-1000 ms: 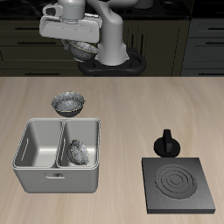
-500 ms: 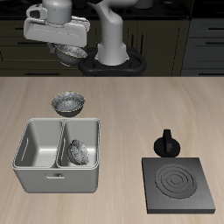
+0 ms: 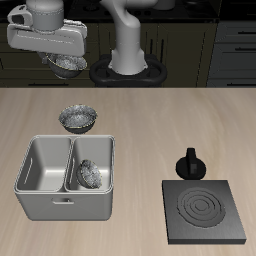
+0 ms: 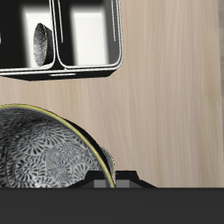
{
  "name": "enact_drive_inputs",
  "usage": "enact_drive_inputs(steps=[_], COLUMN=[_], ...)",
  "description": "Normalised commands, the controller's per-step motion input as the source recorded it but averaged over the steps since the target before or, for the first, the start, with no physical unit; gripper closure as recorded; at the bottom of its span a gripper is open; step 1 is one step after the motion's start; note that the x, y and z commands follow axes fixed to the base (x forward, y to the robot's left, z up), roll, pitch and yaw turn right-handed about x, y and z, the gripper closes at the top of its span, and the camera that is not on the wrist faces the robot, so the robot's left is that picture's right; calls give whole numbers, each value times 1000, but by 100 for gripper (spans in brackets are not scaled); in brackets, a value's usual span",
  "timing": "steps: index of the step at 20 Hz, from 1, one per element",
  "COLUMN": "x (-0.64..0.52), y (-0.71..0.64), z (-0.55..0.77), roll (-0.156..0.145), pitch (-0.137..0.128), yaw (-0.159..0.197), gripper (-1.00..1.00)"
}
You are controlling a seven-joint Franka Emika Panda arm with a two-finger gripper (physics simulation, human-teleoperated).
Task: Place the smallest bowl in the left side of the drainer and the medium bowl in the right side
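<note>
1. The medium silvery-grey speckled metal bowl (image 3: 67, 66) with the yellow rim is up in the air, well above the back of the bench (image 3: 150, 130) and behind the drainer. In the wrist view its patterned inside (image 4: 44, 153) sits right under the camera.
2. The claw (image 3: 65, 58) is clamped on that bowl. I can see the fingers either side of the rim, and the bowl hangs off them with nothing underneath.
3. The light grey metal two-compartment drainer (image 3: 30, 145) is below, nearer the front edge. One compartment already has the smallest matching bowl (image 3: 87, 172) tipped on its side against the wall, and the other is empty.
4. My guess is the height is for clearing the drainer's rim (image 4: 87, 70) before coming down into the empty half.
5. The biggest matching bowl (image 3: 78, 120) sits just behind the drainer, so it's one to avoid clipping.
6. The black hob plate (image 3: 205, 210) and its black control knob (image 3: 190, 164) are well apart from all this.
</note>
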Motion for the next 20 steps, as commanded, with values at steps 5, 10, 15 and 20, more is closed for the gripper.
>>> enact_drive_inputs(steps=[5, 10, 15, 20], x=[522, 327, 320, 377], y=[-137, -192, -213, -60], z=[336, 177, 27, -120], roll=[21, -19, -44, -17], pitch=[-21, -1, 18, 22], yaw=[18, 13, -16, 1], gripper=[100, 100, 100, 100])
